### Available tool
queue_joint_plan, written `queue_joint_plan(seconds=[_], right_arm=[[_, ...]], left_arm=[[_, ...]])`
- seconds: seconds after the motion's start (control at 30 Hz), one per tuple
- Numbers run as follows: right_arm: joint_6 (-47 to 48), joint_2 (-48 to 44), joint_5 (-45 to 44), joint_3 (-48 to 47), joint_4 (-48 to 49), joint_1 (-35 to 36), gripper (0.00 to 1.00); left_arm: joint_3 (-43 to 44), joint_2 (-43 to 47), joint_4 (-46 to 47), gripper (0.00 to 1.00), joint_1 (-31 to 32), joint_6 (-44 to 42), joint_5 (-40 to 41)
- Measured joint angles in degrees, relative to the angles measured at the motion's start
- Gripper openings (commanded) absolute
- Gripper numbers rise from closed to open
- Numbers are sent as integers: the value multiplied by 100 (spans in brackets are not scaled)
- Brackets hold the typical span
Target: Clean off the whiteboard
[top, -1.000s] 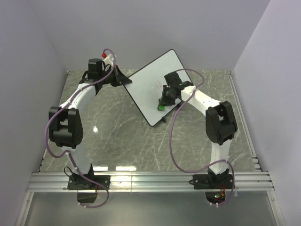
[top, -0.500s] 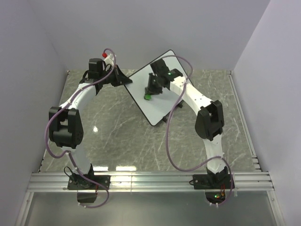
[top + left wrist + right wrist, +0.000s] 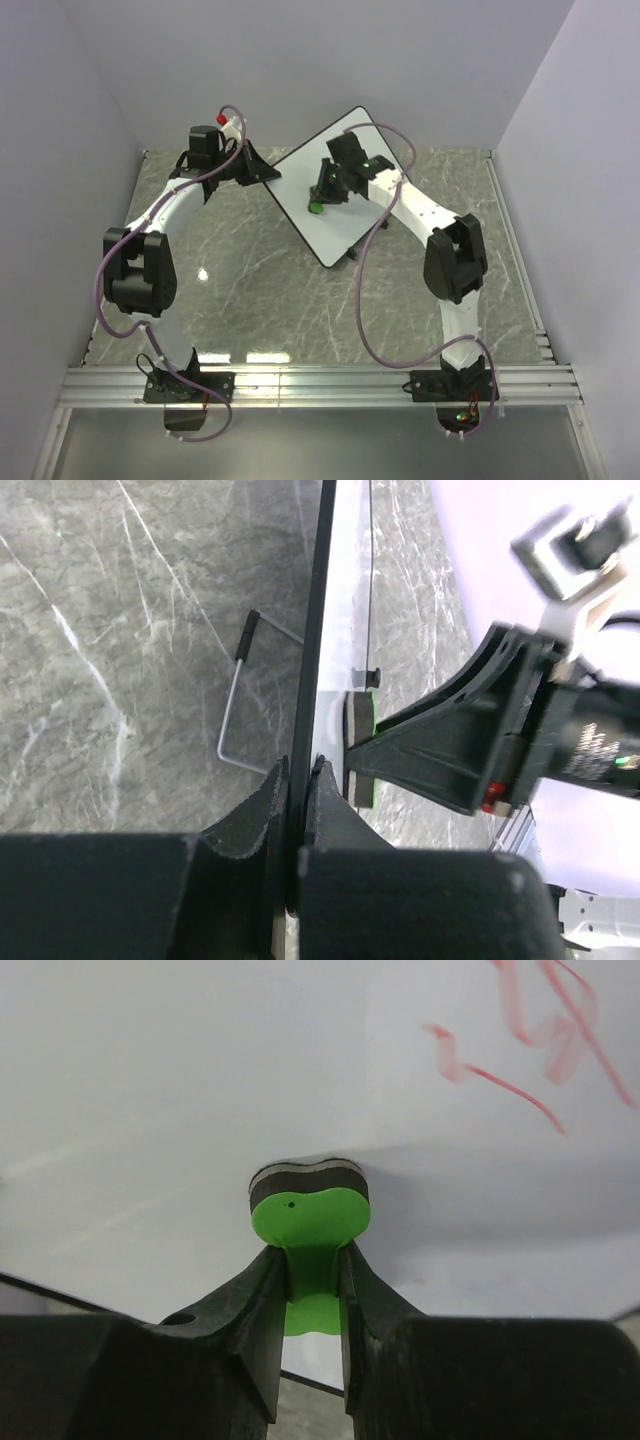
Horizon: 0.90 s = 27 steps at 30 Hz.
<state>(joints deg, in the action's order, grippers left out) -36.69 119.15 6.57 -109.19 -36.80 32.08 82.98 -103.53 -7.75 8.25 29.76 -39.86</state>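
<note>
Left hand [image 3: 298, 772] clamping whiteboard [image 3: 315, 235], right hand [image 3: 315, 1260] gripping eraser [image 3: 310, 1215], both arms extended

Grey marble-pattern table [image 3: 300, 300] with white veins. Plain pale lilac back wall [image 3: 300, 60], left wall [image 3: 50, 200] and right wall [image 3: 590, 200] box it in on three sides. Ribbed aluminium rails [image 3: 320, 385] run along the near edge. Overhead light; small glare spot [image 3: 203, 273] on the marble, brighter streaks on the rails.

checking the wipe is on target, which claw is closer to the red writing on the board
Right. The right claw presses the eraser on the whiteboard just short of the red writing; the left claw only clamps the board's edge.
</note>
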Motion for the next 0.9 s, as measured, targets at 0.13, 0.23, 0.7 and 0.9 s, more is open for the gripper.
queue_joint_plan(seconds=[0.13,0.23,0.7,0.9], right_arm=[[57,-566,-125,1377,529,-136,0],[94,-758,-170,1945,678,-175,0],[348,682,293,-693,-1226,-942,0],[260,1561,149,-2094,-835,-1506,0]], left_arm=[[33,-2,-24,0,0,-15,-59],[39,-7,-17,0,0,-72,-118],[42,-57,107,0,146,-70,87],[76,-55,-59,0,164,118,122]])
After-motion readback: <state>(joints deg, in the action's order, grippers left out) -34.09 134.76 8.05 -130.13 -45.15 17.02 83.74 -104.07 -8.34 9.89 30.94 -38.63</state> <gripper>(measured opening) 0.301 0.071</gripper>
